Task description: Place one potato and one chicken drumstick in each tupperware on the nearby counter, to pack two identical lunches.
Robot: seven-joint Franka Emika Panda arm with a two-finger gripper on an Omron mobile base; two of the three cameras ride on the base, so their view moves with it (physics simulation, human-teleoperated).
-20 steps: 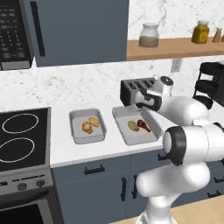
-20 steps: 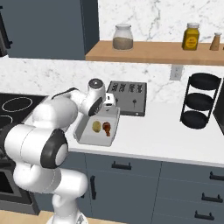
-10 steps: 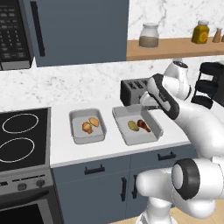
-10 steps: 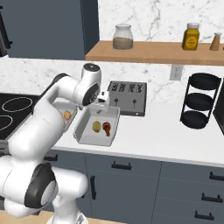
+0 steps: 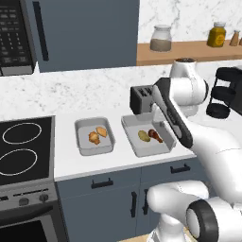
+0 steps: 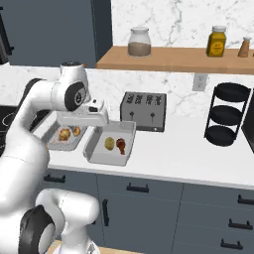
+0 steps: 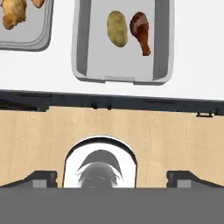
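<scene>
Two light-grey tupperware trays sit side by side on the white counter [image 5: 123, 158]. The right tupperware [image 5: 163, 144] [image 6: 94, 149] [image 7: 162, 52] holds an olive potato [image 5: 143, 136] [image 6: 109, 143] [image 7: 117, 29] beside a reddish-brown chicken drumstick [image 5: 155, 135] [image 6: 121, 144] [image 7: 141, 30]. The left tupperware [image 5: 81, 142] [image 6: 55, 145] [image 7: 30, 41] holds a lumpy golden drumstick [image 5: 94, 138] [image 7: 11, 13] and an orange potato [image 5: 101, 131]. My gripper [image 7: 116, 179] is open and empty, high above the counter's front edge, looking down on both trays. The hand [image 6: 84, 118] hangs in line with the right one.
A black toaster [image 5: 142, 97] [image 6: 144, 110] stands behind the right tray. The stove [image 5: 23, 151] is at the left, a black tiered rack [image 6: 229, 114] at the right. A wooden shelf [image 6: 173, 57] with jars runs along the wall. The counter is bare just right of the trays.
The arm has swung up and back from low over the right tray, lifting the hand high above the counter front. Food and trays lie as before.
</scene>
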